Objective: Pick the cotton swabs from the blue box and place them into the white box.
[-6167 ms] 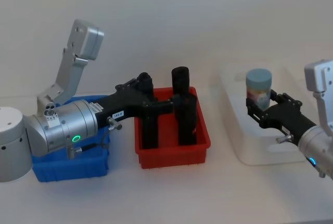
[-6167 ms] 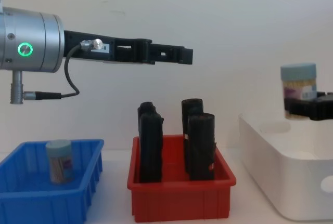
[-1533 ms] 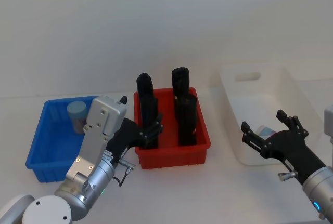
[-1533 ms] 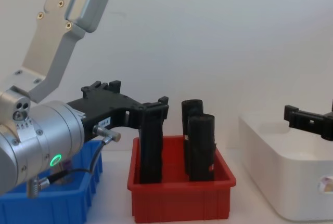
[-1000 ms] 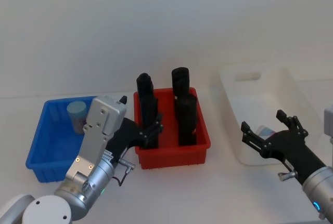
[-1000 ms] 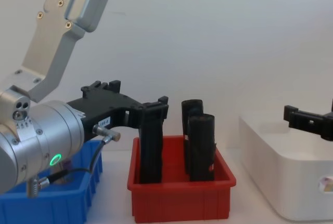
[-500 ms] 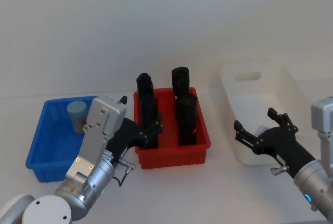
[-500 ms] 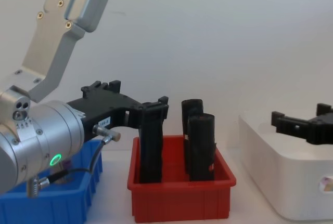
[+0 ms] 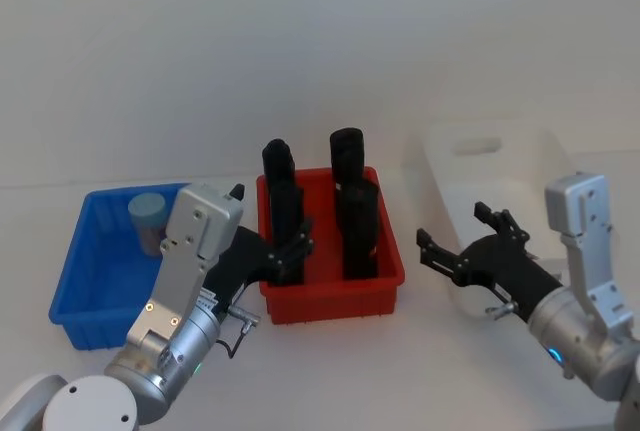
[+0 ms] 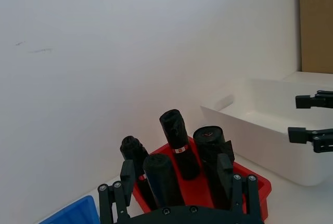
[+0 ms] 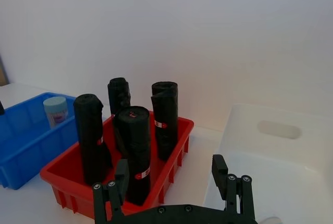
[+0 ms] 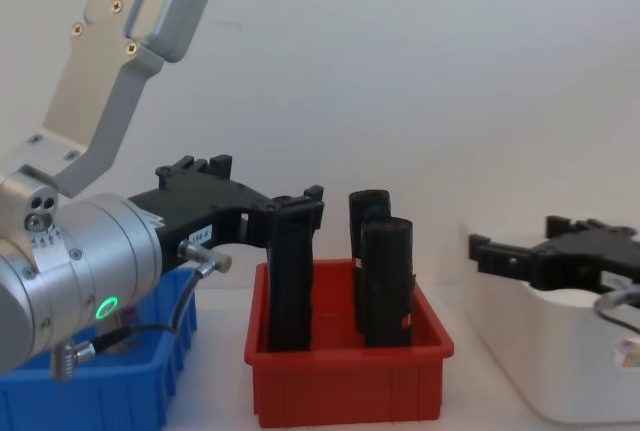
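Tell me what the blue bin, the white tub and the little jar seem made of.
Low blue ribbed open-top bin: likely moulded rigid plastic, matte; its ribbed walls suggest it. White round-cornered tub: probably smooth plastic, judging by its even surface and moulded oval handle hole. Small light-blue-lidded jar: seemingly a clear plastic body showing pale contents, with an opaque lid; glass is possible.

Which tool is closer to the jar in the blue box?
Left. The left tool is at the red box, next to the blue box with the jar; the right tool is beyond the red box, by the white box.

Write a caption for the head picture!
Open right gripper by white box, left gripper by red bin, one jar in blue box.
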